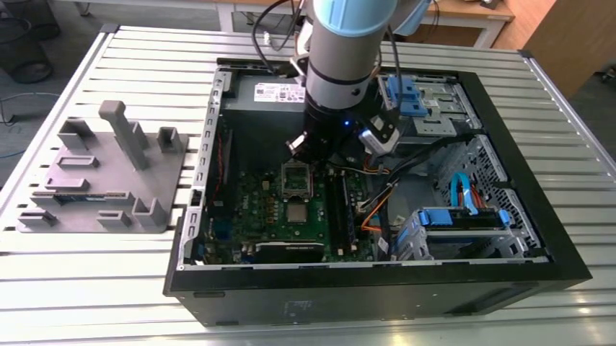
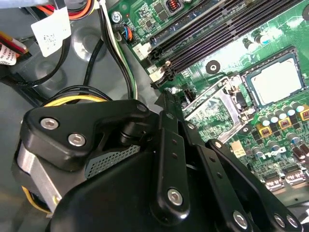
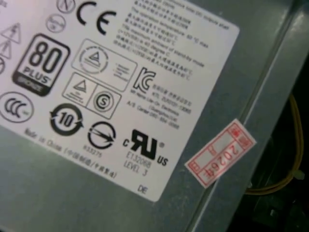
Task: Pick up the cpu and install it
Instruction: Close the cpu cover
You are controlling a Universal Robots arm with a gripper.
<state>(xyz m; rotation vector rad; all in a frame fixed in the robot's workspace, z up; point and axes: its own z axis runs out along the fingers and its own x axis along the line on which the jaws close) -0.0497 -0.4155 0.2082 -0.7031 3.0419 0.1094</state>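
Cpu [image 1: 298, 211] lies flat on the green board [image 1: 254, 207] inside the open case [image 1: 385, 297], top up, w/ a dark square surround around it. In the second wrist view the cpu [image 2: 277, 81] shows its pale metal top, level w/ the board.

Just beside it, on the side toward the arm [image 1: 339, 50], sits the silver frame [image 1: 296, 179] w/ hollow centre. In the second wrist view the frame [image 2: 216, 104] lies between the gripper and the cpu.

Gripper [image 1: 301, 151] hangs over the board at the frame's end away from the cpu, apart from the cpu. Pressed together. In the second wrist view the gripper [image 2: 164, 96] has its black linkage in the foreground and its tip near the frame's corner.

RAM slots [image 1: 342, 202] run alongside the frame and cpu, on the exterior view's right of them; they also show in the second wrist view [image 2: 212, 34]. Orange cables [image 1: 371, 216] and a blue bracket [image 1: 462, 216] lie further toward the exterior view's right.

PSU [image 1: 274, 92] sits at the case's far wall, by the arm. The first wrist view looks at the PSU [image 3: 72, 198] up close: grey metal, white label [image 3: 111, 87], red-white sticker [image 3: 220, 153], yellow wire [image 3: 289, 169] past its edge.

Grey fixture [image 1: 97, 173] w/ upright posts rests on the slatted table [image 1: 144, 58], on the exterior view's left of the case, close beside it.
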